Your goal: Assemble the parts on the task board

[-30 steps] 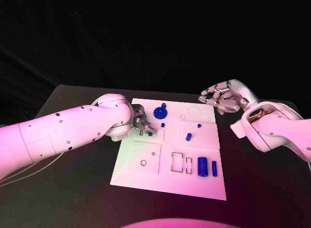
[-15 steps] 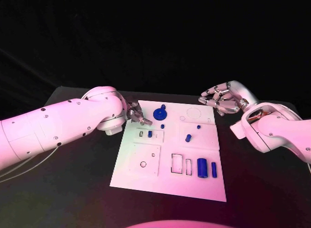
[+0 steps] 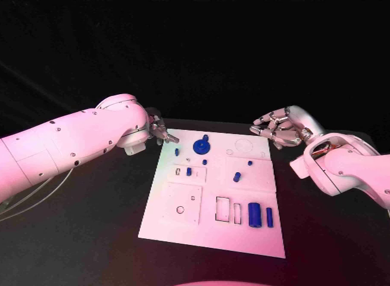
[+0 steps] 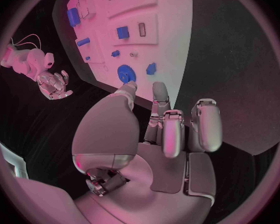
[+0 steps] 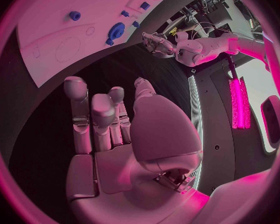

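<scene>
Both hands empty: left hand [image 3: 158, 131] half-open, right hand [image 3: 276, 126] loosely curled; small rigid parts [image 3: 255, 211] likely needed fingertip pinching on task board [image 3: 182, 220].

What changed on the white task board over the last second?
The left hand moved away from the small blue part in the white task board's slot and drew back past its far left corner, holding nothing. The right hand and other parts stayed put.
</scene>
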You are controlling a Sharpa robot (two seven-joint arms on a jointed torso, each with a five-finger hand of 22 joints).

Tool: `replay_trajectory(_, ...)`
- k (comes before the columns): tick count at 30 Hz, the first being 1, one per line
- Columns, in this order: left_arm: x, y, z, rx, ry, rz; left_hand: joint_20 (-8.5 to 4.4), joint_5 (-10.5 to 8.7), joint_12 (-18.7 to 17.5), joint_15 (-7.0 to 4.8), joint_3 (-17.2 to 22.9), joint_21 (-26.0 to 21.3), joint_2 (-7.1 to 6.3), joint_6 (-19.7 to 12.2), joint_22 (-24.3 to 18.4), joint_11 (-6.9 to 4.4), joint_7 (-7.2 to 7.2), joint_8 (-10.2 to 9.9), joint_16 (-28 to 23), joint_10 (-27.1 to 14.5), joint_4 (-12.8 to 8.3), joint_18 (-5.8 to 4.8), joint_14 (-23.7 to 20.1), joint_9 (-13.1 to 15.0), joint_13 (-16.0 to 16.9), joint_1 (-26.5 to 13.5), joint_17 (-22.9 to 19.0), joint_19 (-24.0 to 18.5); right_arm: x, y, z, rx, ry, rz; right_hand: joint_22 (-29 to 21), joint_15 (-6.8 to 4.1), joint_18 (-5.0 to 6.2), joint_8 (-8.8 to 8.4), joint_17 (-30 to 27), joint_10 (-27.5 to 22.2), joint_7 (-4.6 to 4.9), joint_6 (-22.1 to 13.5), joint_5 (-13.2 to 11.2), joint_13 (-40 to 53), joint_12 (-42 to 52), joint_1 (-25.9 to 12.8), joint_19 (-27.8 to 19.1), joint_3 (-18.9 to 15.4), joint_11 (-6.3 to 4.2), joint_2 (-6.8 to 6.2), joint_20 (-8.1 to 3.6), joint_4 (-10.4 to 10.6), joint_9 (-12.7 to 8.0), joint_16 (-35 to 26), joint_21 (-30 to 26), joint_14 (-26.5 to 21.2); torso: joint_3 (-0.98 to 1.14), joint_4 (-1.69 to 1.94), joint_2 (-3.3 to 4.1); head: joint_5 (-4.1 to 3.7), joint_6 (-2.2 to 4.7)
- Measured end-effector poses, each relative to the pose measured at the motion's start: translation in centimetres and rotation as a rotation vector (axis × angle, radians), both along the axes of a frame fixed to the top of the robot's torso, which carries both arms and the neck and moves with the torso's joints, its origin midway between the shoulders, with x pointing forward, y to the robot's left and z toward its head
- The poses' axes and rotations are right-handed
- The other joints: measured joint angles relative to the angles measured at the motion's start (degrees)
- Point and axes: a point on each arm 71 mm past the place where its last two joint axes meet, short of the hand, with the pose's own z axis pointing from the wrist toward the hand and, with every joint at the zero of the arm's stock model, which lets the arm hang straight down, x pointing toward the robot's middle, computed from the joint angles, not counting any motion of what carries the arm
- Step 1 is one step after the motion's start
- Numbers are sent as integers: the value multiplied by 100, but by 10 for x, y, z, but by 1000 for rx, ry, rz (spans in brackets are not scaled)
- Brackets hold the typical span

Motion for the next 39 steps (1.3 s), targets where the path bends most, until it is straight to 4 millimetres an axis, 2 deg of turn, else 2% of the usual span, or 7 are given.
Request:
replay_trajectory(2, 3, 2, -1, 4, -1, 10, 36, 0, 92, 0, -18, 0, 0, 0, 0, 41, 0, -29, 4, 43, 18, 0, 0, -38, 84, 0, 0, 37, 0, 0, 0, 0, 0, 0, 0, 0, 0, 0, 0, 0, 0, 0, 0, 0, 0, 0, 0, 0, 0, 0, 0, 0, 0, 0, 0, 0, 0, 3, 1, 1, 2)
replay_trajectory(6, 8, 1, -6, 19, 3, 19, 25, 0, 178, 0, -49, 37, 0, 0, 0, 41, 0, -65, 52, 105, 17, 0, 0, -90, 167, 0, 0, 89, 0, 1, -1, 1, 1, 2, 0, 0, 0, 0, 0, 0, 0, 0, 0, 0, 0, 0, 0, 0, 0, 0, 0, 0, 0, 0, 0, 0, -3, 6, 5, 13, 8)
replay_trajectory(8, 9, 0, -8, 25, 5, 19, 25, 0, 208, 41, -146, 37, 0, 10, 0, 60, 10, -81, 52, 125, 15, 0, 0, -138, 168, 0, 0, 89, 0, 2, -1, 1, 2, 2, 0, 0, 0, 0, 2, 0, 0, 0, 0, -6, 0, 0, 0, 0, 0, 0, 0, 0, 0, 0, 0, 0, -7, 4, 10, 19, 8)
replay_trajectory(15, 13, -6, -15, 38, 13, 12, 45, 0, 308, 41, -573, 38, 119, 94, -1, 60, 31, -146, 83, 166, 17, 0, 1, -297, 204, -168, -1, 110, 1, 1, -2, -1, 4, -2, -1, 0, 0, 0, 6, 0, -1, 1, 0, -7, 0, 0, 0, 0, 0, 0, 0, 0, -1, 0, 0, 0, -13, -5, 18, 25, 4)
replay_trajectory(22, 14, -11, -17, 39, 20, -2, 36, 0, 408, 41, -696, 70, 143, 136, -1, 41, 32, -178, 118, 229, 16, 1, 0, -351, 296, -192, -1, 167, 2, 2, -3, -1, 6, -1, -1, 0, 0, 0, 6, 0, -22, -20, 0, -7, 0, 0, 0, 0, 0, 0, 0, 0, -1, 0, 0, 0, -10, -5, 20, 30, -7)
replay_trajectory(34, 11, -17, -22, 49, 53, -33, 14, 0, 668, 41, -806, 162, 388, 371, -1, -12, -61, -178, 219, 380, -1, 0, 0, -425, 516, -51, -2, 284, 1, 4, -8, 0, 16, 2, -1, 0, 0, 0, 5, 0, -22, -19, 0, -7, 0, 0, 0, 0, 0, 0, 0, 0, -2, 0, 0, 0, -3, -3, 13, 53, -35)
replay_trajectory(39, 11, -19, -25, 55, 69, -44, 15, 0, 709, 40, -806, 178, 430, 412, -2, -33, -60, -178, 240, 401, 0, 0, 0, -437, 561, -9, -2, 325, 1, 5, -9, 0, 18, 3, -1, 0, 0, 0, 4, 0, -22, -19, 0, -7, 0, 0, 0, 0, 0, 0, 0, 0, -2, 0, 0, 0, -3, -3, 12, 55, -40)
